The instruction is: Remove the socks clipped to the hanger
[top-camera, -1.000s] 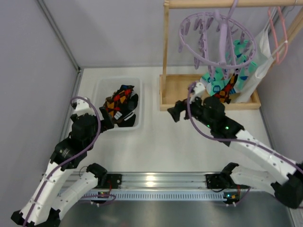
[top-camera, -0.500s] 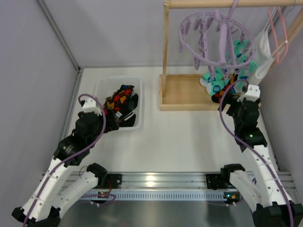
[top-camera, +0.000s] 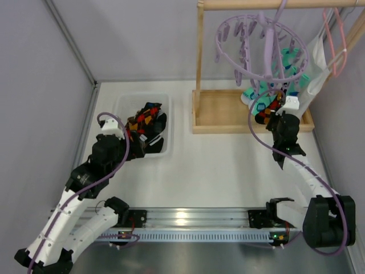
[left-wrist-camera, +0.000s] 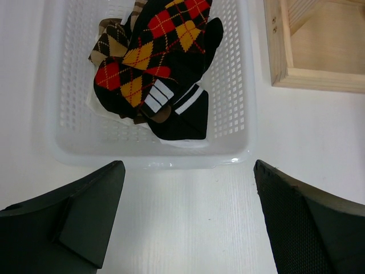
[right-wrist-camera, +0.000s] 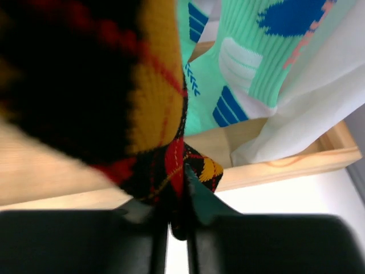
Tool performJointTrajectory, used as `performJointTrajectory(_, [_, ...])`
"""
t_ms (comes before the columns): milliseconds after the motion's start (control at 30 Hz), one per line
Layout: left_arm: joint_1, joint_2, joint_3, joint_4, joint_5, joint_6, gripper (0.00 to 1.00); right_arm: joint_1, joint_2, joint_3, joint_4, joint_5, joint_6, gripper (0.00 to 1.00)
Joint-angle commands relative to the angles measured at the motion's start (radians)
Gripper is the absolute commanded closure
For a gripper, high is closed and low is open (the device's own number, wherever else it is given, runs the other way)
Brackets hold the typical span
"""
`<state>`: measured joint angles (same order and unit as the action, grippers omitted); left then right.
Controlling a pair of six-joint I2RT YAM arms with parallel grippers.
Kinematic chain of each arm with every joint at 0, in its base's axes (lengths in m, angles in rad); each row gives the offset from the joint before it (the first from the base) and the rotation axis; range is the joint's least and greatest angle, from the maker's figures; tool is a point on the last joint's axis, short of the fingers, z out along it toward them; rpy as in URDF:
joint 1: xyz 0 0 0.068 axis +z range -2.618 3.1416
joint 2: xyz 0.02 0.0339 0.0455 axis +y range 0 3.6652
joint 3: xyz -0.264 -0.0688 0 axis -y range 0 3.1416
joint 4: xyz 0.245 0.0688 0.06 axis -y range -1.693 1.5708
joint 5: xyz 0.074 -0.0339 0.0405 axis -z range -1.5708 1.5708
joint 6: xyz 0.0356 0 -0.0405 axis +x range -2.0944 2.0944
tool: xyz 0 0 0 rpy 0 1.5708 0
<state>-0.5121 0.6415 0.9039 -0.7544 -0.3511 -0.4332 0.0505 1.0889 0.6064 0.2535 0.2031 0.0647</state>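
Note:
The lavender ring hanger (top-camera: 259,48) hangs from the wooden rail at the back right. Teal socks (top-camera: 288,63) and an orange-red-black argyle sock (top-camera: 267,108) hang from its pegs. My right gripper (top-camera: 278,116) reaches up under the ring and is shut on the lower end of that argyle sock (right-wrist-camera: 154,114), the cloth pinched between the jaws (right-wrist-camera: 178,220). A teal sock (right-wrist-camera: 245,63) hangs just behind it. My left gripper (left-wrist-camera: 188,211) is open over bare table, just in front of a white basket (left-wrist-camera: 148,157) that holds argyle and dark socks (left-wrist-camera: 159,57).
The wooden rack's post (top-camera: 199,57) and its tray base (top-camera: 217,123) stand under the hanger. A white cloth (top-camera: 311,94) and a pink wire hanger (top-camera: 336,45) hang at the far right. The basket (top-camera: 121,108) sits at mid left near the side wall.
My right arm has swung from the table's middle to under the hanger, and its jaws have closed on the argyle sock. The left arm shifted slightly and stayed open.

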Motion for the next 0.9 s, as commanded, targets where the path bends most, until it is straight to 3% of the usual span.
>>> performJointTrajectory(0, [0.004, 0.009, 0.000, 0.059, 0.017, 0.017, 0.02, 0.020, -0.014, -0.032, 0.214, 0.005, -0.017, 0.95])
performJointTrajectory(100, [0.004, 0.043, 0.023, 0.061, 0.014, 0.014, 0.02, 0.098, -0.024, -0.071, 0.274, 0.039, -0.026, 1.00])
performJointTrajectory(200, [0.003, 0.087, 0.088, 0.061, 0.038, -0.004, 0.02, 0.257, -0.035, -0.095, 0.314, 0.197, -0.048, 1.00])
performJointTrajectory(300, [0.004, 0.144, 0.234, 0.061, 0.087, -0.033, 0.02, 0.420, -0.046, -0.097, 0.310, 0.394, -0.013, 1.00])
performJointTrajectory(533, [-0.049, 0.380, 0.588, 0.058, 0.138, -0.053, 0.02, 0.718, 0.028, -0.004, 0.251, 0.645, 0.007, 1.00])
performJointTrajectory(567, [-0.121, 0.423, 0.634, 0.058, 0.106, -0.038, 0.02, 0.773, 0.043, 0.031, 0.234, 0.665, 0.009, 1.00])
performJointTrajectory(600, [-0.178, 0.496, 0.682, 0.055, -0.037, -0.020, 0.02, 0.799, 0.058, 0.048, 0.231, 0.680, 0.001, 1.00])
performJointTrajectory(633, [-0.256, 0.547, 0.781, 0.055, -0.114, 0.006, 0.02, 0.824, 0.098, 0.068, 0.228, 0.726, -0.003, 1.00])
performJointTrajectory(667, [-0.405, 0.593, 0.835, 0.053, -0.199, 0.069, 0.02, 0.871, 0.117, 0.105, 0.228, 0.752, -0.011, 1.00])
performJointTrajectory(700, [-0.460, 0.683, 0.940, 0.050, -0.285, 0.097, 0.02, 0.893, 0.150, 0.121, 0.228, 0.784, -0.028, 1.00])
performJointTrajectory(767, [-0.546, 0.756, 1.035, 0.050, -0.302, 0.135, 0.02, 0.931, 0.173, 0.153, 0.233, 0.780, -0.025, 1.00])
performJointTrajectory(867, [-0.563, 0.907, 1.216, 0.052, -0.276, 0.191, 0.02, 0.965, 0.207, 0.173, 0.259, 0.779, -0.029, 1.00])
